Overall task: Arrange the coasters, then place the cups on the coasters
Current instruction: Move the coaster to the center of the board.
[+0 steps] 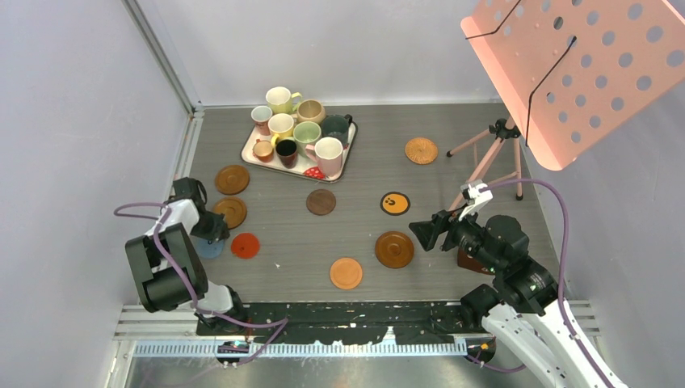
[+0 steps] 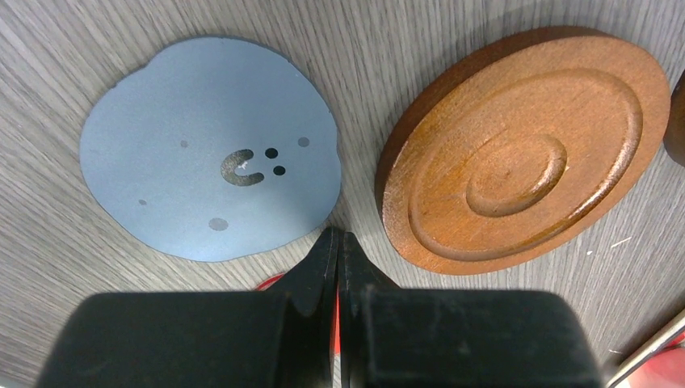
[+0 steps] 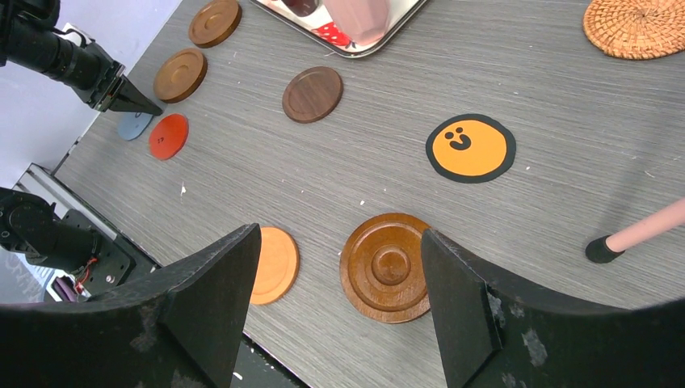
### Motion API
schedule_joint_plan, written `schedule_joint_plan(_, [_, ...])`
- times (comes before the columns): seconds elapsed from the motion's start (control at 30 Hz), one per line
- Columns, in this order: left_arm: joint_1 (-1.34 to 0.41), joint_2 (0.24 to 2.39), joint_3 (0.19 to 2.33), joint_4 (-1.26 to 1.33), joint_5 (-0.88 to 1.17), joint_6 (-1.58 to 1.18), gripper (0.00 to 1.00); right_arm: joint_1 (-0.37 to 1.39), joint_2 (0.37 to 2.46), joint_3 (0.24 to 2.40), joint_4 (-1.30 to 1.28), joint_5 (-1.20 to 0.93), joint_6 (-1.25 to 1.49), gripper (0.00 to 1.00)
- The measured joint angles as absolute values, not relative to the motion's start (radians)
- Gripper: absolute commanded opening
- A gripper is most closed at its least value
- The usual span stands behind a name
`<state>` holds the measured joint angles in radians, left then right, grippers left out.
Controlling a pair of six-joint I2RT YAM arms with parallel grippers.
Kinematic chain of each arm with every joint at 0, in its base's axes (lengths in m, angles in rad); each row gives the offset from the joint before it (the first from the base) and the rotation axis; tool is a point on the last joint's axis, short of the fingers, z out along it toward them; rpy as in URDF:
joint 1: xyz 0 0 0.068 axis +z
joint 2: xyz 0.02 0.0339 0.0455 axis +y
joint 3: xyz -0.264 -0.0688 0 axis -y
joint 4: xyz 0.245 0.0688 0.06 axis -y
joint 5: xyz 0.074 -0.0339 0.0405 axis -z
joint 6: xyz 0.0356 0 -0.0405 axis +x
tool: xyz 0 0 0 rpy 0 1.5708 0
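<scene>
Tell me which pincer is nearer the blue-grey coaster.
Left. The left pincer, shut, has its tips at the edge of the blue-grey coaster; the right pincer, open, is far off beside a large brown wooden coaster.

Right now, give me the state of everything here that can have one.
left gripper, shut, holding nothing.
right gripper, open, holding nothing.
coasters, flat on the table, all bare.
cups, all standing on the tray.
tray, loaded with the cups.
</scene>
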<state>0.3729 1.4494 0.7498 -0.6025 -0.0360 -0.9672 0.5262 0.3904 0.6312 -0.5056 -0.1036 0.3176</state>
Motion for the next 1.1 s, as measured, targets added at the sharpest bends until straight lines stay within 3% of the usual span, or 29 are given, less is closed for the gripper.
schedule_joint_plan(0.67, [0.261, 1.38, 0.699, -0.695, -0.04, -1.018, 0.0, 0.526, 0.37, 0.631, -0.506, -0.11, 0.34, 0.79])
schedule_joint_plan(1.1, [0.081, 1.326, 0.658, -0.727, -0.056, -1.061, 0.0, 0.526, 0.351, 0.628, -0.506, -0.119, 0.368, 0.79])
